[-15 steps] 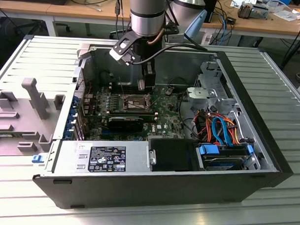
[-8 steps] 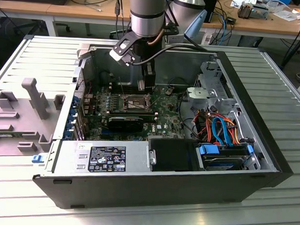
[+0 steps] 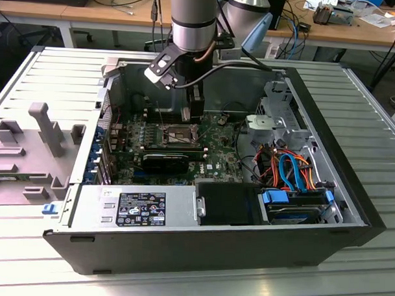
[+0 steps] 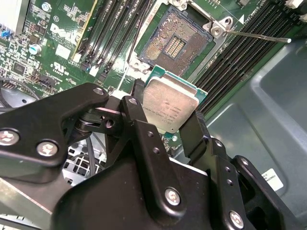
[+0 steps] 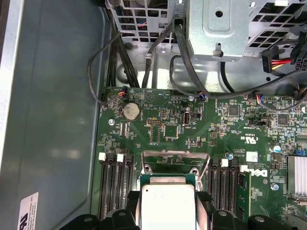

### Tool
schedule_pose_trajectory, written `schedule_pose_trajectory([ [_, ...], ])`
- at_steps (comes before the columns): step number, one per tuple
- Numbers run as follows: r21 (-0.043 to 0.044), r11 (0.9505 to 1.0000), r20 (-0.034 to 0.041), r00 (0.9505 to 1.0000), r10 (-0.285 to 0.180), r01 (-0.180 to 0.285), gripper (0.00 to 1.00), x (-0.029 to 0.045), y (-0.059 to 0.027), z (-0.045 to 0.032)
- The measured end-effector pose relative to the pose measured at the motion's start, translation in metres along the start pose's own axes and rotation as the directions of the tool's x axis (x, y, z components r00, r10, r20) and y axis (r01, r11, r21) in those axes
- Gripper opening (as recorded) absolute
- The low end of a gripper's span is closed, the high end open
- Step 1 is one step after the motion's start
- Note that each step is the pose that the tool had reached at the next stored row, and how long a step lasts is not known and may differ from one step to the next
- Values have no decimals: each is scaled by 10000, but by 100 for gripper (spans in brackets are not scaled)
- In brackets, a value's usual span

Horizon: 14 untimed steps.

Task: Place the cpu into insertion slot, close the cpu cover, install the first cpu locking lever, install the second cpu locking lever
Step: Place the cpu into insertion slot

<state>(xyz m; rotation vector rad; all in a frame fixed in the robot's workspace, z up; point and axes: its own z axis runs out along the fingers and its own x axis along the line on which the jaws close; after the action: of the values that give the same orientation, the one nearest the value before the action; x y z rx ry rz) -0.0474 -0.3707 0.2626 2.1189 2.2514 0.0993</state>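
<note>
My gripper (image 4: 168, 114) is shut on the cpu (image 4: 171, 105), a small square chip with a dull silver top, held by two opposite edges between black fingers (image 4: 139, 106). It hangs above the green motherboard, just to one side of the insertion slot (image 4: 174, 41), which lies open with its contact field bare. A thin silver locking lever (image 4: 259, 37) sticks out from the slot's corner. In the first wrist view the cpu (image 5: 167, 203) sits between the fingers, and the cpu cover (image 5: 176, 160) stands raised beyond it. In the exterior view the gripper (image 3: 191, 116) hovers over the slot (image 3: 175, 135) inside the open computer case.
Long black memory slots (image 4: 240, 45) flank the socket on both sides. A black heatsink block (image 3: 166, 162) lies just in front of it. The power supply (image 3: 137, 207), drive bay with coloured cables (image 3: 289, 171) and the case walls (image 3: 328, 136) hem the board in. A grey fixture (image 3: 46, 126) stands outside.
</note>
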Motion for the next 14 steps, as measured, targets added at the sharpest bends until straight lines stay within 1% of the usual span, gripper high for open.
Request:
schedule_pose_trajectory([
  [14, 0, 10000, 0, 10000, 0, 0, 54, 0, -3, 41],
])
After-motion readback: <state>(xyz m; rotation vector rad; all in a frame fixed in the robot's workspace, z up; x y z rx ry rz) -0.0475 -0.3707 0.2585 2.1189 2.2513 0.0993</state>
